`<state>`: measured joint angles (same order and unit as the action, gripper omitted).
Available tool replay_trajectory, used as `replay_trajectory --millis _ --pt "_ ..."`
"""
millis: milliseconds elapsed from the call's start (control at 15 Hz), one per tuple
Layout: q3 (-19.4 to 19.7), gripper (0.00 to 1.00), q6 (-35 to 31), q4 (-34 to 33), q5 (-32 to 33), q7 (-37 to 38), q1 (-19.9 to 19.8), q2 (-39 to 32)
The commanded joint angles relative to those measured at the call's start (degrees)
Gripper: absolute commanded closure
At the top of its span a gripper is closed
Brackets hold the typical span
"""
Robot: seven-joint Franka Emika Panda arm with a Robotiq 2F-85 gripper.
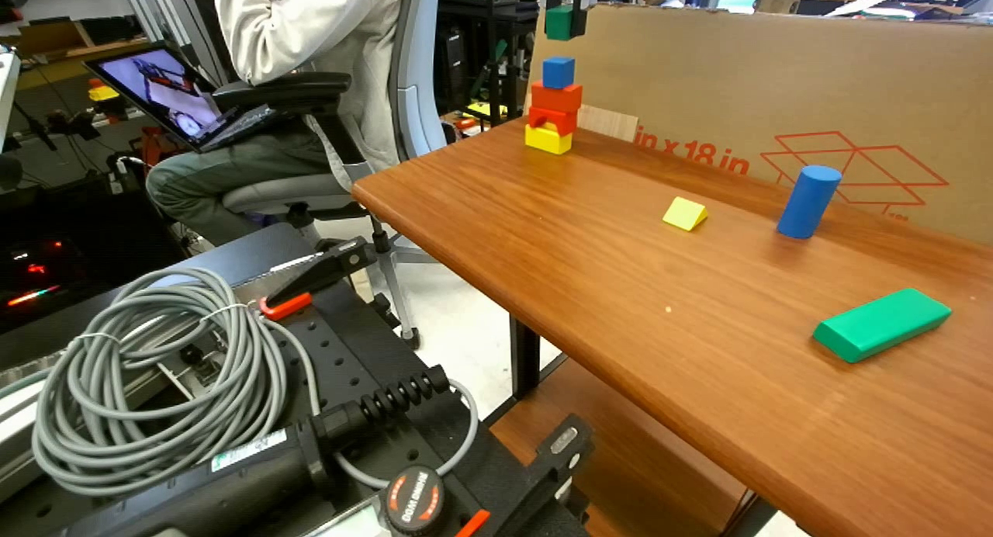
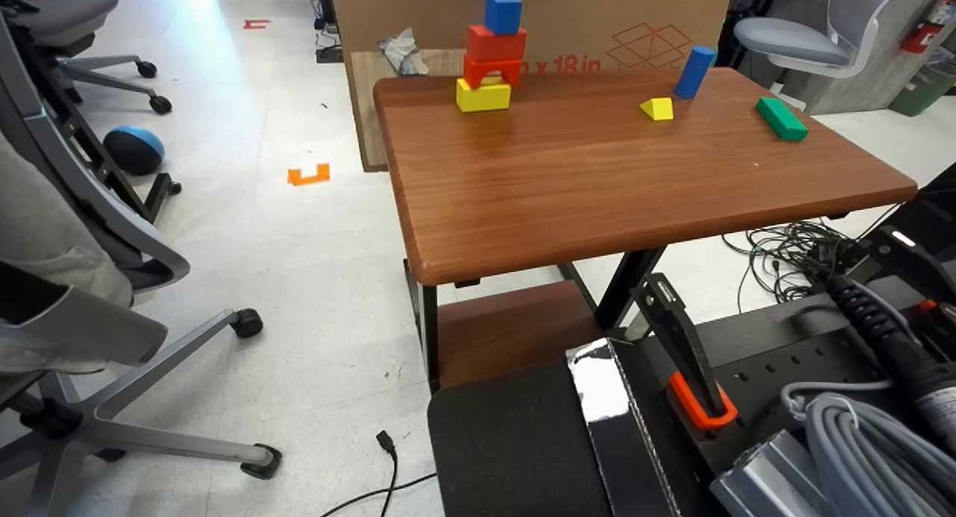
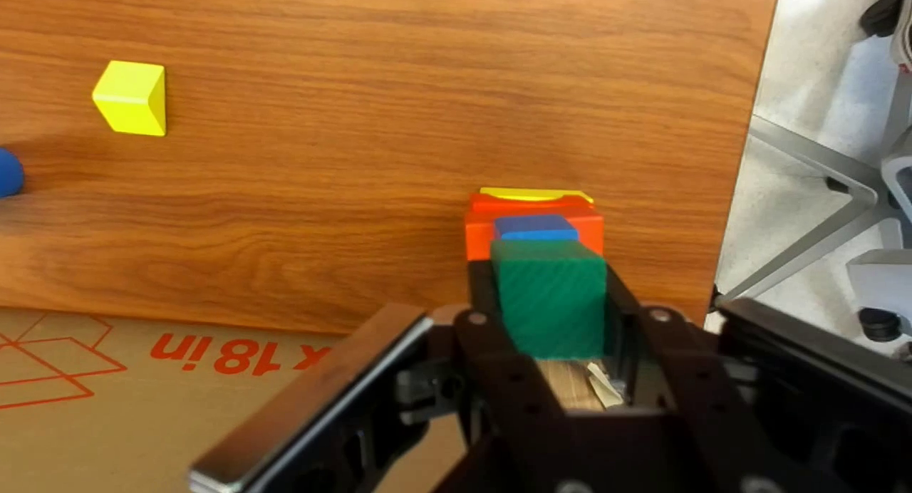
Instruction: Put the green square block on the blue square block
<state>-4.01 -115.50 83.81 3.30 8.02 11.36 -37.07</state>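
Note:
The green square block is pinched between both fingers of my gripper, which is shut on it. In an exterior view this green block hangs in the air, a gap above the blue square block. That blue block tops a stack of two red blocks over a yellow one. From the wrist, only a strip of the blue block shows past the held block. One exterior view has neither gripper nor green square block in its picture.
The stack's red block and yellow base stand near the table's back corner. A cardboard sheet rises behind the table. Further along lie a yellow wedge, an upright blue cylinder and a green oblong block.

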Motion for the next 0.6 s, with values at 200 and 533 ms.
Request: replay_trajectory --millis 200,533 --pt "-0.69 0.92 2.67 -5.53 -1.12 -0.85 -0.08 -3.48" --pt "-0.57 0.92 2.67 -5.58 -0.93 -0.59 0.07 -4.42"
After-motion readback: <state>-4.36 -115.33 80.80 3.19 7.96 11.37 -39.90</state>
